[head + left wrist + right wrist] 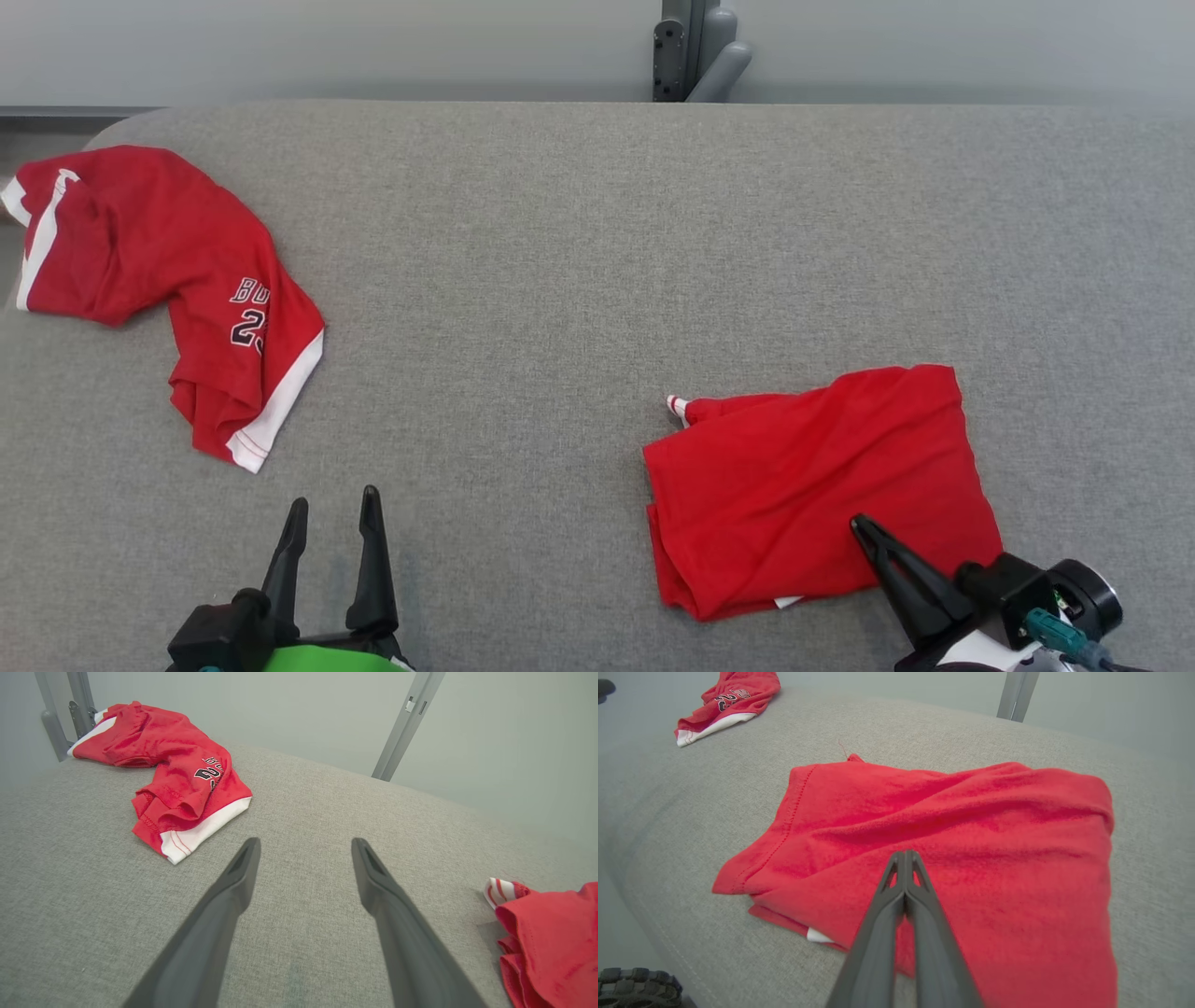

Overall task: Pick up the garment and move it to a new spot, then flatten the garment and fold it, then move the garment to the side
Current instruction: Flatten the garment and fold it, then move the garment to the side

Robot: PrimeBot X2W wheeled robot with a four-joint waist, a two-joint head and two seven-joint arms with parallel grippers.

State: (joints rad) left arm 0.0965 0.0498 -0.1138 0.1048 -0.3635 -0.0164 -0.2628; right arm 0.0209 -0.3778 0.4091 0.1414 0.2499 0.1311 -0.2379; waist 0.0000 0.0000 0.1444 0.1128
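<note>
On the grey surface, the folded garment stretches left to right.

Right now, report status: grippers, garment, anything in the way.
Left gripper open over grey table. Right gripper shut, tip over the folded red garment, no cloth seen pinched. Crumpled red jersey far left, apart from the work.

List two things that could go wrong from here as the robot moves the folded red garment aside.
1. The right claw is shut, with its tip over the folded garment. A push rather than a grasp could drag the top layer and undo the fold; the layers look uneven at the near side.
2. The folded garment lies close to the near edge of the table, so a slide that way might leave it hanging off.
</note>
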